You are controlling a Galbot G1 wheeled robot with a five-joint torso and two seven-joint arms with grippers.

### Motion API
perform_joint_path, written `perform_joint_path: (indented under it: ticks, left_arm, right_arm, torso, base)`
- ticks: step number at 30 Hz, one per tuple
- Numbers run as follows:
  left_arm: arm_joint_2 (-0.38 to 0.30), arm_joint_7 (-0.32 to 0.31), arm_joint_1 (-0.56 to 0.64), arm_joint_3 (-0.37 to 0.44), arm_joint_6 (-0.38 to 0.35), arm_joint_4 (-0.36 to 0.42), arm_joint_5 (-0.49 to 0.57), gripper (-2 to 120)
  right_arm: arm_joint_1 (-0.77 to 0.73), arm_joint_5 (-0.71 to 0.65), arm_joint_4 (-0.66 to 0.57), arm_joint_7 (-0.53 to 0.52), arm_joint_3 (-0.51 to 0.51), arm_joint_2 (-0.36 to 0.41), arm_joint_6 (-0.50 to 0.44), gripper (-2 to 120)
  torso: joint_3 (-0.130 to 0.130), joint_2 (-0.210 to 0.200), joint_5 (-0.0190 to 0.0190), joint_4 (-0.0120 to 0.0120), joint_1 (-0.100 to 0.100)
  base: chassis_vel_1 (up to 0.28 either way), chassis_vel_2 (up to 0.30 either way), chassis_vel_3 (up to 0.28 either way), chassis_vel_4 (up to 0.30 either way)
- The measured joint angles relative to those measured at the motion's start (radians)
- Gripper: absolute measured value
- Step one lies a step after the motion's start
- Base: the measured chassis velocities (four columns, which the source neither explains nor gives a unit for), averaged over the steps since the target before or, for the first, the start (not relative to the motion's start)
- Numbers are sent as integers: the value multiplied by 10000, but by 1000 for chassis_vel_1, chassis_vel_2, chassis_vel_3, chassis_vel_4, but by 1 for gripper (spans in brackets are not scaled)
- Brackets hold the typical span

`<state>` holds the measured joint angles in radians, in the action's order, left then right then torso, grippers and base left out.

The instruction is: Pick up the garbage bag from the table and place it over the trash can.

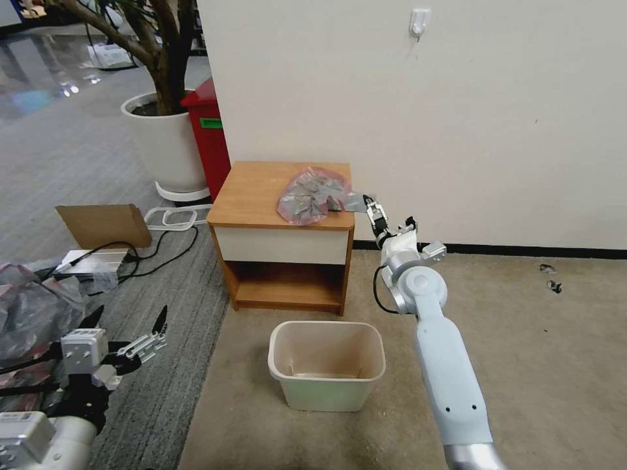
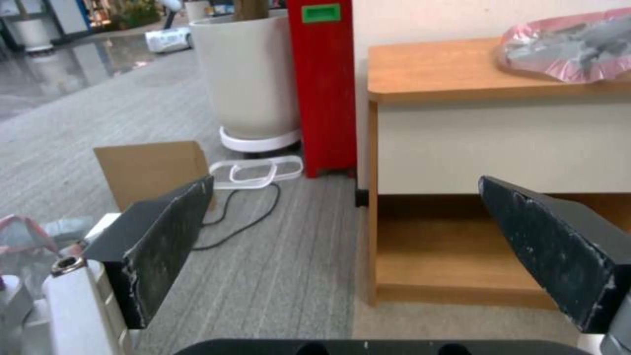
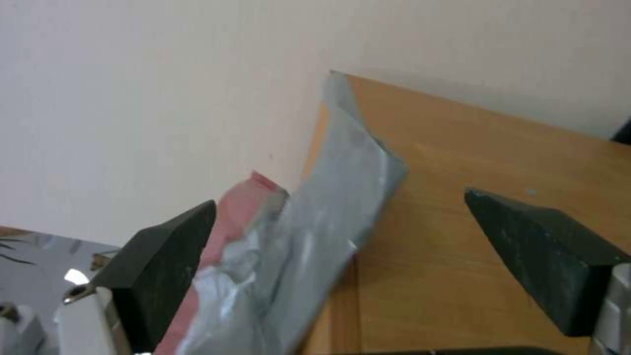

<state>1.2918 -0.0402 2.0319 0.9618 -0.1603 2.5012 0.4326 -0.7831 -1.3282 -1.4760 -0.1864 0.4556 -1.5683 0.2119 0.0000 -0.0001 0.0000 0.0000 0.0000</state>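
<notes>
The garbage bag is found lying crumpled on the top of the table, toward its right side and reaching almost to the near edge, with a grey flap hanging over the right edge. The trash can is seen standing on the carpet just in front of the table, its mouth unlined.

The right gripper is held at the table's right edge, level with the overhanging flap. In the right wrist view its fingers are spread wide apart, with the bag's grey film and pink-red rim lying between them beside one pad; nothing is clamped yet. The left gripper is parked low at the near left, over the grey floor, its jaws likewise apart and holding nothing.

The bag is judged to be very light, thin and limp, with a slick, crinkly film that would slide under a loose pinch and tear if snagged. The overhanging flap near the rim is judged to be the best purchase, since it can be closed on without scraping the wood. A deep pinch over several folds is advised, so that 1 layer alone is not drawn out.
</notes>
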Motion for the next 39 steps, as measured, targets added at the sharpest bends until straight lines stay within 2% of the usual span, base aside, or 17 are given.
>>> perform_joint_path:
  ticks: [2, 4, 5, 8, 9, 12, 13, 15, 18, 20, 22, 25, 27, 29, 32, 37, 39]
  left_arm:
    - [76, 39, 9, -1, 1, -2, -28, 100]
    - [118, 67, 12, -6, 3, -3, -50, 100]
    - [118, 67, 12, -6, 3, -3, -50, 100]
    - [152, 101, 13, -34, 4, -5, -93, 100]
    - [152, 101, 13, -34, 4, -5, -93, 100]
    - [208, 183, 8, -114, 4, -8, -201, 100]
    - [211, 190, 8, -121, 3, -8, -212, 100]
    - [211, 190, 7, -122, 2, -8, -214, 100]
    - [215, 221, -3, -197, -10, -10, -236, 100]
    - [216, 234, -7, -226, -17, -11, -244, 100]
    - [216, 246, -12, -259, -29, -11, -256, 100]
    - [239, 281, -14, -280, -30, -11, -279, 100]
    - [270, 320, -23, -316, -41, -11, -313, 100]
    - [275, 325, -23, -324, -45, -11, -321, 100]
    - [327, 340, -38, -437, -56, -11, -407, 100]
    - [353, 344, -46, -493, -63, -11, -459, 100]
    - [354, 349, -48, -513, -65, -11, -486, 100]
  right_arm:
    - [74, -23, 87, 108, 8, -13, -31, 96]
    - [174, -25, 195, 217, -11, -20, -39, 88]
    - [174, -25, 195, 217, -11, -20, -39, 88]
    - [352, 4, 437, 297, -15, -69, -42, 72]
    - [352, 4, 437, 297, -15, -69, -42, 72]
    - [474, 35, 587, 315, -2, -87, -49, 61]
    - [495, 37, 611, 316, 9, -87, -54, 54]
    - [501, 37, 618, 316, 13, -87, -56, 52]
    - [546, 32, 660, 316, 59, -84, -116, 37]
    - [552, 30, 661, 316, 62, -78, -127, 34]
    - [566, 29, 665, 316, 61, -47, -136, 22]
    - [579, 30, 665, 316, 55, -30, -139, 16]
    - [576, 34, 654, 297, 34, -15, -139, 4]
    - [535, 36, 598, 284, 17, 5, -139, 0]
    - [407, 43, 424, 232, -54, 58, -127, 0]
    - [-105, 61, -420, 124, -357, 416, -43, 0]
    - [-548, 30, -1282, -120, -627, 724, 12, 0]
  torso:
    - [1, 0, 0, 0, 0]
    - [0, 0, 0, 0, 0]
    - [0, 0, 0, 0, 0]
    - [0, 0, 0, 0, 0]
    - [0, 0, 0, 0, 0]
    - [0, 0, 0, 0, 0]
    - [0, 0, 0, 0, 0]
    - [0, 0, 0, 0, 0]
    - [0, 0, 0, 0, 0]
    - [0, 0, 0, 0, 0]
    - [0, 0, 1, 0, 0]
    - [0, 0, 0, 0, 0]
    - [0, 0, 0, 0, 0]
    - [0, 0, 0, 1, 0]
    - [0, 0, 1, 1, 0]
    - [-1, 1, 1, 0, 0]
    - [-1, 0, 2, -1, 0]
  base:
    - [0, 0, 0, 0]
    - [0, 0, 0, 0]
    - [0, 0, 0, 0]
    - [0, 0, 0, 0]
    - [0, 0, 0, 0]
    - [0, 0, 0, 0]
    - [0, 0, 0, 0]
    - [0, 0, 0, 0]
    - [0, 0, 0, 0]
    - [0, 0, 0, 0]
    - [0, 0, 0, 0]
    - [0, 0, 0, 0]
    - [0, 0, 0, 0]
    - [0, 0, 0, 0]
    - [0, 0, 0, 0]
    - [0, 0, 0, 0]
    - [0, 0, 0, 0]
